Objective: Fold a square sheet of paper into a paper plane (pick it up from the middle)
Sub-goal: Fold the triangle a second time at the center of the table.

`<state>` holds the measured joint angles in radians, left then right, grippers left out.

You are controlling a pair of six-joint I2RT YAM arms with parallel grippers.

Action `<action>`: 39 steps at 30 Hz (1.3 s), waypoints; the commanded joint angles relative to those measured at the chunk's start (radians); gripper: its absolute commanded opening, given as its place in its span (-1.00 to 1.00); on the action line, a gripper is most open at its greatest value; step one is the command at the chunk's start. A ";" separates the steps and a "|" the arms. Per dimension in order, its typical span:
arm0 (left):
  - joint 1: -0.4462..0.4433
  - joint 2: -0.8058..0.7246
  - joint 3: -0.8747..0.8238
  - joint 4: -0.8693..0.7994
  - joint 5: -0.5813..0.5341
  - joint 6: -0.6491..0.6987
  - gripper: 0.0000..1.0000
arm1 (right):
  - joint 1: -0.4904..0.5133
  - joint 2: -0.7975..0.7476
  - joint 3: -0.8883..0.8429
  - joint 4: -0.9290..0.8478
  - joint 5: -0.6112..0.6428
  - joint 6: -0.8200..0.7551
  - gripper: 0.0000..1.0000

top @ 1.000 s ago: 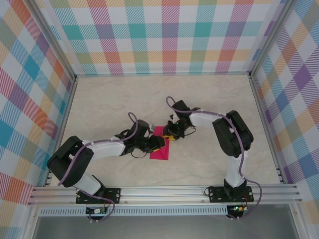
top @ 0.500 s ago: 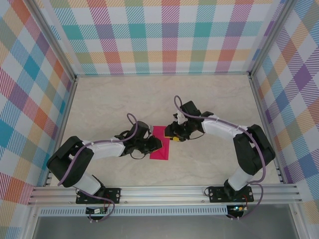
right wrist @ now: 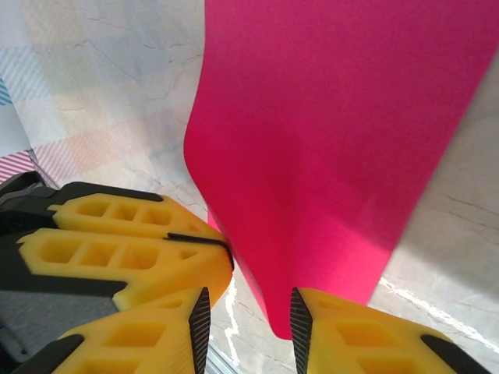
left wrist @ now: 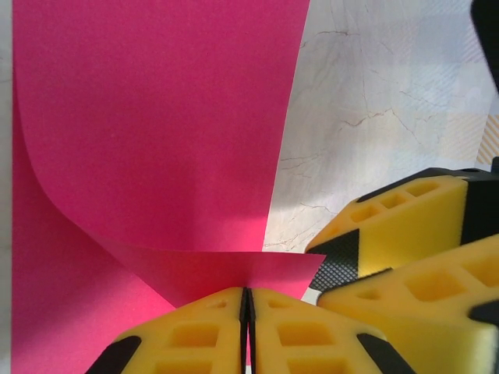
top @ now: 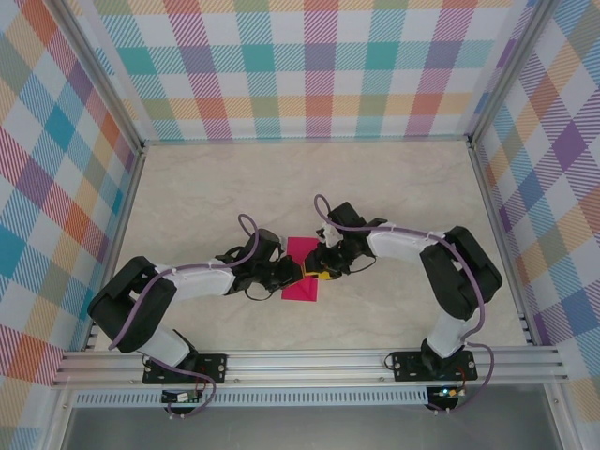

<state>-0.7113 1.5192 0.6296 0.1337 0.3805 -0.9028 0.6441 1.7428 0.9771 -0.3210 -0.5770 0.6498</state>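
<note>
The marbled surface [top: 403, 197] carries the square sheet of paper [top: 300, 287] midway between its side edges, closer to its near edge. The left gripper [left wrist: 246, 300] has its jaws clamped on a lifted paper edge. The right gripper [right wrist: 249, 312] has its jaws apart, straddling a corner of the paper.

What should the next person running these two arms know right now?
Left gripper: shut on the square sheet of paper, pinching the edge of a lifted, curling flap.
Right gripper: open, with a corner of the sheet in the gap, right beside the left gripper.
Paper: mid-table, between the arms, one layer curved over another.
Done: a flap is lifted and a first fold begun.
Left: flatten that crease, then make every later fold. No plane shape yet.
</note>
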 commanded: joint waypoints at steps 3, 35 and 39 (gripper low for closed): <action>-0.013 -0.025 -0.014 0.000 -0.004 0.000 -0.79 | 0.003 0.020 0.008 0.021 -0.019 -0.030 -0.35; -0.013 0.028 0.035 0.044 0.030 -0.009 -0.74 | 0.004 0.080 0.074 -0.079 0.144 -0.072 -0.92; -0.013 0.038 0.044 0.041 0.031 -0.001 -0.74 | 0.003 0.086 0.082 -0.081 0.148 -0.069 -0.92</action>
<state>-0.7113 1.5349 0.6407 0.1627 0.4011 -0.9051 0.6441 1.8118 1.0245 -0.3817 -0.4377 0.5934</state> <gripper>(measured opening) 0.130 0.046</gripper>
